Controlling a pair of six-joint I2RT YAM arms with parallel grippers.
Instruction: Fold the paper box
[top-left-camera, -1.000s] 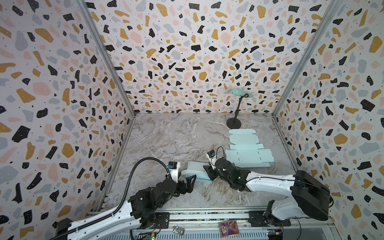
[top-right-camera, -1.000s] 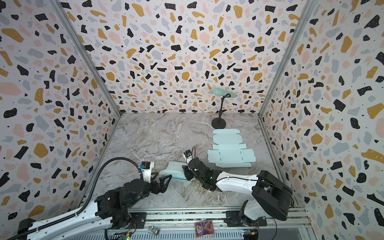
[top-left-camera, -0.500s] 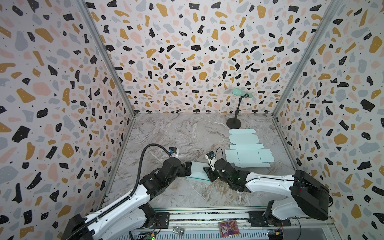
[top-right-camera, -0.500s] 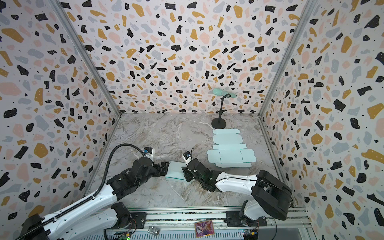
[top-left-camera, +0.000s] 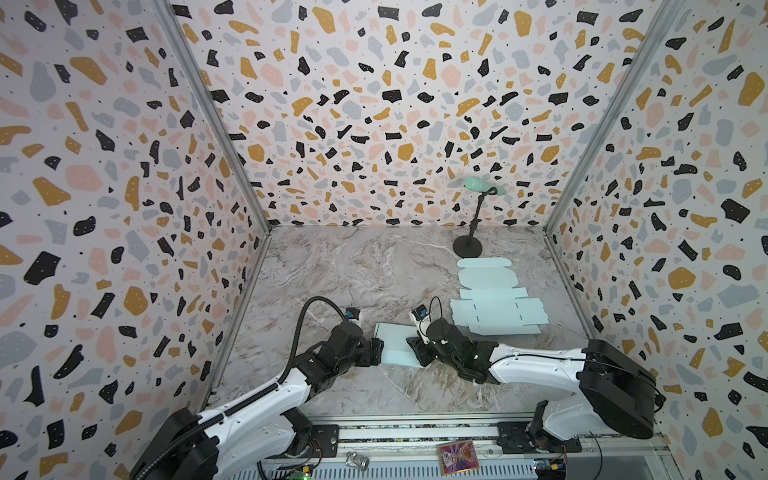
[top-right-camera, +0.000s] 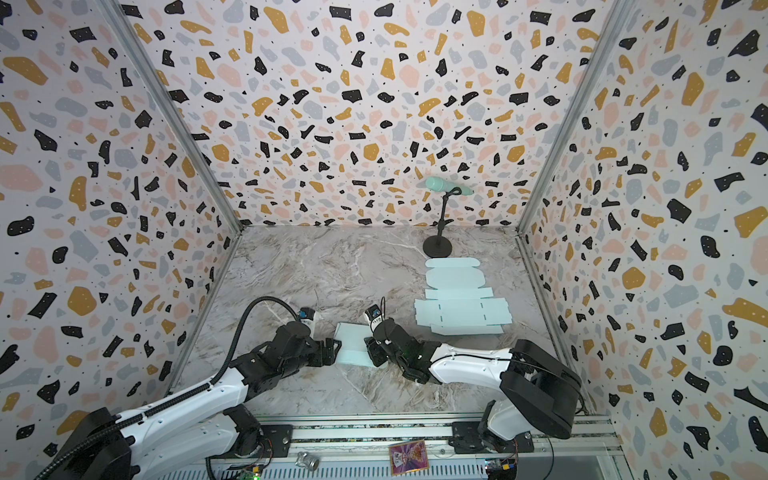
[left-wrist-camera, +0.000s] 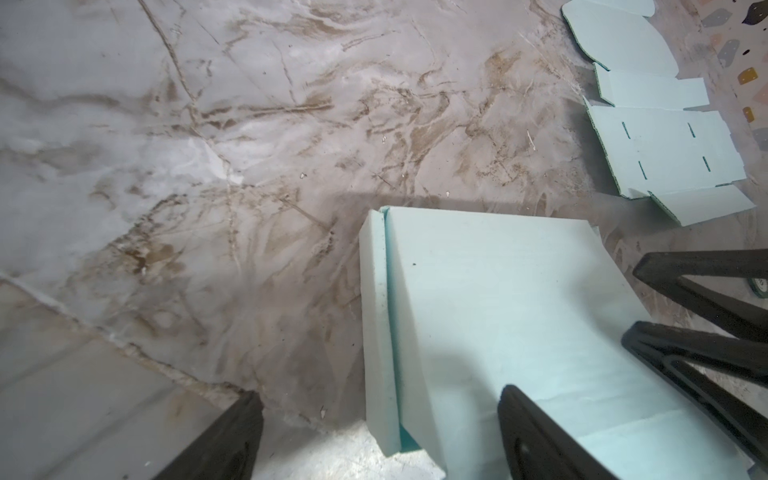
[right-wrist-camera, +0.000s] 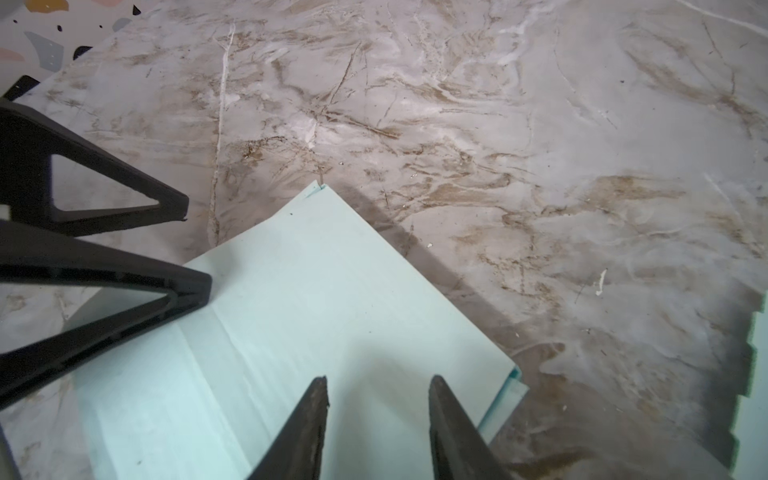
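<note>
Find the paper box (top-left-camera: 395, 343) lying closed on the table (top-left-camera: 332, 270), directly between the left gripper (left-wrist-camera: 380, 395) and the right gripper (right-wrist-camera: 379, 380). Pin the lid (left-wrist-camera: 498, 291) with the right gripper, jaws partly spread and empty, tips (right-wrist-camera: 309, 415) over the top panel. Close the left gripper, now wide open with 1 finger (left-wrist-camera: 232, 440) outside the loose side wall (left-wrist-camera: 376, 324) and 1 above the lid, slowly and squarely, seating that wall without creasing it.

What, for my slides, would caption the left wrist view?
Open left gripper straddles one edge of the paper box, right gripper opposite.
</note>
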